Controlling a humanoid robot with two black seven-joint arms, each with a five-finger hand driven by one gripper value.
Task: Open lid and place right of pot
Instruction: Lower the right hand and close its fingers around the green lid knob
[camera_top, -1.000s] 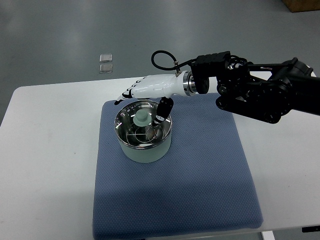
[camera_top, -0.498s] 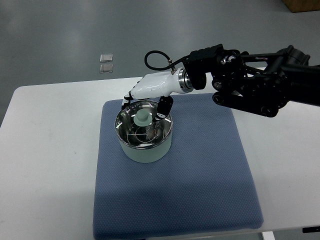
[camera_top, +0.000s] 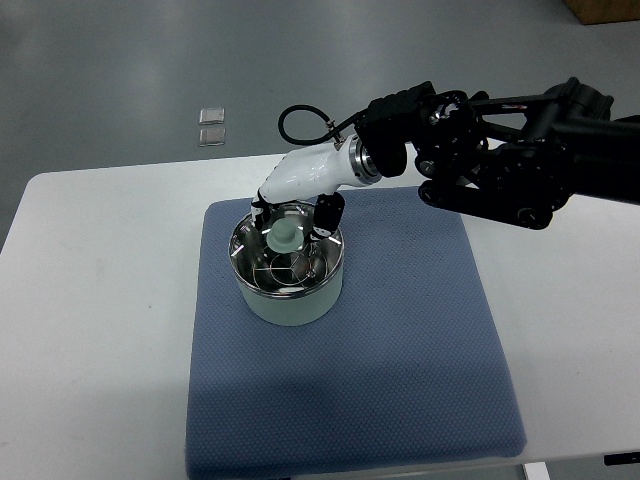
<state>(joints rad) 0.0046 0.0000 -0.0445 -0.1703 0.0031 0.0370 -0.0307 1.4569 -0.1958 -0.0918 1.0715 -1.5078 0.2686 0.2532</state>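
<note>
One hand at work: white right hand (camera_top: 292, 205) over pale-green round pot (camera_top: 288, 296) on blue mat (camera_top: 400, 350).
Fingers apart, straddling pale knob (camera_top: 283, 235) of glass lid (camera_top: 285, 258), lid seated; knob directly below, nothing clamped yet.

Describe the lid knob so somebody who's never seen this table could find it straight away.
On the white table lies a blue mat, and on it stands a pale green pot with a shiny glass lid. The knob is the small pale green stub at the lid's centre, just under the right hand.
</note>
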